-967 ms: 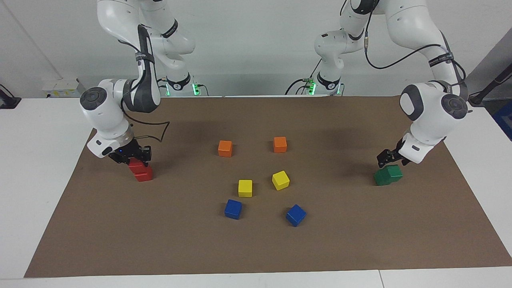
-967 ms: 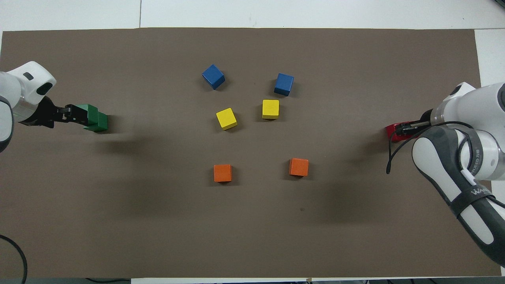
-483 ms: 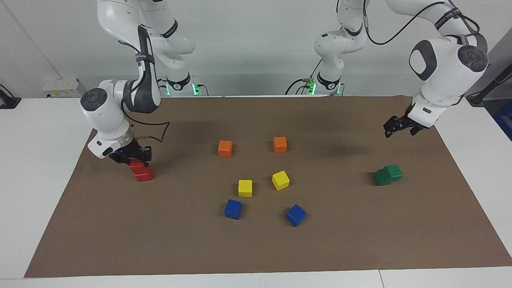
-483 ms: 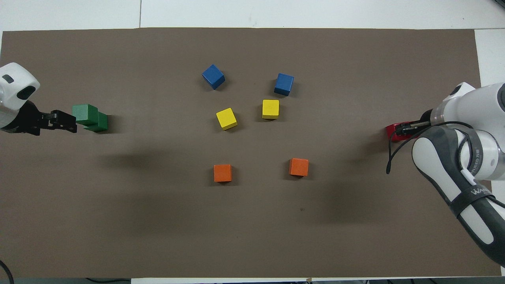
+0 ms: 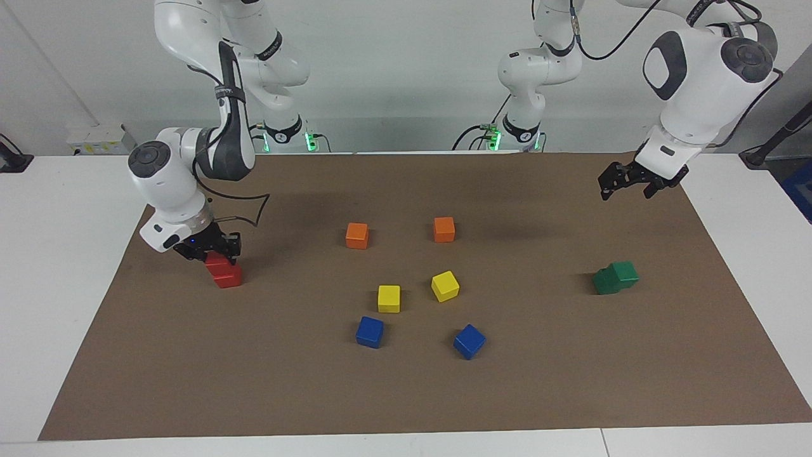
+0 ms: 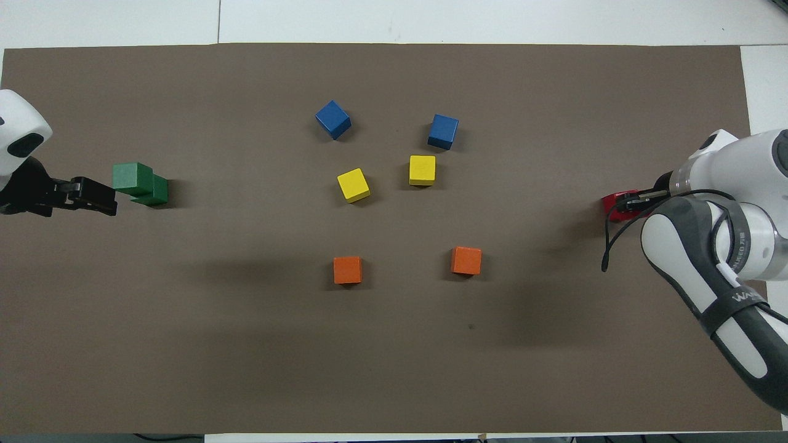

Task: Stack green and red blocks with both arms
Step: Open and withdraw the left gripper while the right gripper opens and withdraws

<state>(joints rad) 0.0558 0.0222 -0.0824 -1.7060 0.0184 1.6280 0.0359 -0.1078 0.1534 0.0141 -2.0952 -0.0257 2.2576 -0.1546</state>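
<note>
Left gripper (image 5: 625,183) risen empty, fingers spread, above green stack (image 5: 615,277), right gripper (image 5: 214,249) pinching top red block (image 5: 217,262)

Surface finishes

We note a matt brown paper-like mat (image 5: 406,393), smooth painted cubes such as the green blocks (image 5: 615,277), and glossy white plastic-looking arm shells (image 5: 698,70).
</note>
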